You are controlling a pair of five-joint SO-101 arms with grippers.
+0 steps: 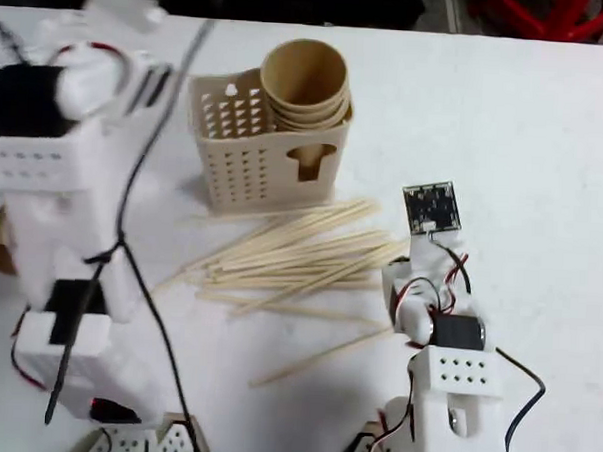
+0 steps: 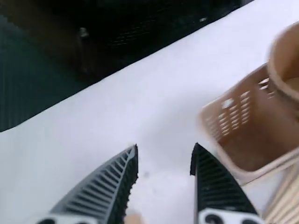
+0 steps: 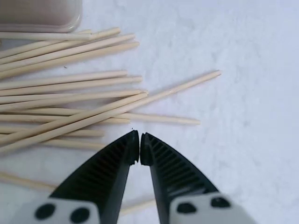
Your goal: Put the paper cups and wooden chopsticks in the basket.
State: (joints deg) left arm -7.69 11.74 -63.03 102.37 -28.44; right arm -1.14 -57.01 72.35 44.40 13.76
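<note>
**One cup and the chopsticks to go**

Nearest the arms' bases, the right end effector [image 3: 139, 140] hangs low over the white surface [image 1: 525, 146], its jaws pressed together and holding nothing. The wooden chopsticks [image 3: 70, 96] lie loosely fanned on the surface just beyond its tips, none of them touching it. One stray stick lies apart from the pile, nearer the arm. Behind the pile stands the basket [image 1: 254, 169], upright, with paper cups [image 1: 306, 78] stacked inside at one end. The left end effector [image 2: 163, 151] hangs beside the basket with its jaws spread, also empty.

The cup part looks unfinished, so gathering the cups appears to be the step in hand. The next move would likely call for the left jaws to go to the cup lying at the left and grip it.
</note>
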